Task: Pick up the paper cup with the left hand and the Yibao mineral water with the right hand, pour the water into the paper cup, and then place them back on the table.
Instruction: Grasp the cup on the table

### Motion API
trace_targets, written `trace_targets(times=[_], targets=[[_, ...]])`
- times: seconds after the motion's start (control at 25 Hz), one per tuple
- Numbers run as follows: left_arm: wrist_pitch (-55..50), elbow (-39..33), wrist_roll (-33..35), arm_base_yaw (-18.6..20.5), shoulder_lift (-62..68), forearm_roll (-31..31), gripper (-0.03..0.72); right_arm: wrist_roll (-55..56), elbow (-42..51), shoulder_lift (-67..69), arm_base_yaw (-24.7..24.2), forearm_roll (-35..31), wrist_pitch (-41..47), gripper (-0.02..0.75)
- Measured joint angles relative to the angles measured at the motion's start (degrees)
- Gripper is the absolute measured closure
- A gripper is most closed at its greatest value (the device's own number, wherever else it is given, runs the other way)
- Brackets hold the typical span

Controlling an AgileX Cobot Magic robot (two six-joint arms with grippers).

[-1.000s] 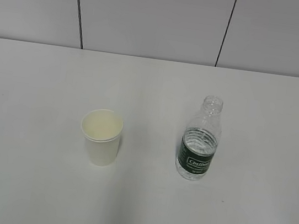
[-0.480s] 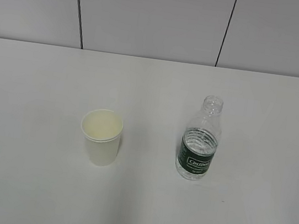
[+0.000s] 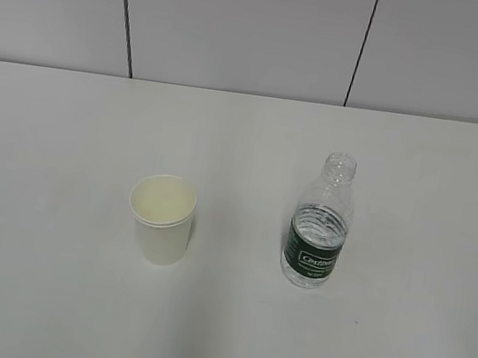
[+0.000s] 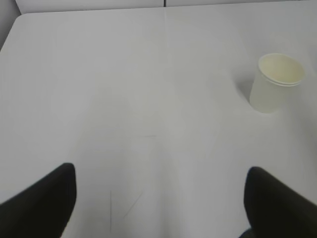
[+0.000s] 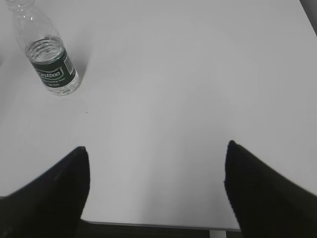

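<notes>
The cream-white paper cup (image 3: pixel 162 219) stands upright on the white table (image 3: pixel 244 144), left of centre. It also shows in the left wrist view (image 4: pixel 275 82), far ahead and to the right of my open, empty left gripper (image 4: pixel 161 171). The Yibao mineral water bottle (image 3: pixel 318 223), clear with a dark green label and no cap, stands upright right of centre. It shows in the right wrist view (image 5: pixel 48 57) at the top left, far from my open, empty right gripper (image 5: pixel 156 148). Neither arm shows in the exterior view.
A grey panelled wall (image 3: pixel 242 28) rises behind the table's far edge. The table's near edge (image 5: pixel 148 225) shows below my right gripper. Faint scratch marks (image 4: pixel 124 208) lie on the tabletop between my left fingers.
</notes>
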State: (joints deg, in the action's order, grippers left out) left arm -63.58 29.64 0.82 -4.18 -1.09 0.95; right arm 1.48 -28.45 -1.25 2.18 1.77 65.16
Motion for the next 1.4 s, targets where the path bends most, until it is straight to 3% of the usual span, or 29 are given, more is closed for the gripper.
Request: trace_targets(times=[0.4, 1.0, 1.4], targets=[[0.0, 0.0, 0.0, 0.0, 0.0, 0.0, 0.091, 0.0, 0.0, 0.0, 0.0, 0.09, 0.0, 0.12], [0.85, 0.34, 0.0, -1.64, 0.0, 0.05, 0.099, 0.0, 0.0, 0.0, 0.0, 0.09, 0.0, 0.158], [27.85, 0.55, 0.0, -1.7, 4.11, -0.33, 0.1, 0.0, 0.0, 0.0, 0.0, 0.09, 0.0, 0.158]])
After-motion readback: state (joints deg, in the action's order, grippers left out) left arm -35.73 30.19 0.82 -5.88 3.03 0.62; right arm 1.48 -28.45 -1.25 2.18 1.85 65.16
